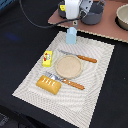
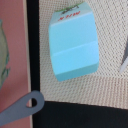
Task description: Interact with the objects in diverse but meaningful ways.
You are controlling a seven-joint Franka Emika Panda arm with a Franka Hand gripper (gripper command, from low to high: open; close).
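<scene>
Milk carton under my arm, fingers out of sight

I see the milk carton [image 1: 71, 35] standing at the far edge of the woven placemat [image 1: 95, 95], the gripper [image 1: 75, 20] just above it; I cannot tell how its fingers sit. Beyond the carton, a grey pot [image 1: 93, 13] is half hidden; my wrist view shows only a grey handle [image 2: 22, 106].

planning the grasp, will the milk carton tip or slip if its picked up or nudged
The carton stands upright on the woven mat in the exterior view, taller than wide, so a push near its top would probably tip it. Its faces look smooth and flat, so it may slip unless squeezed squarely. As a small toy, it is likely light and rigid.
</scene>
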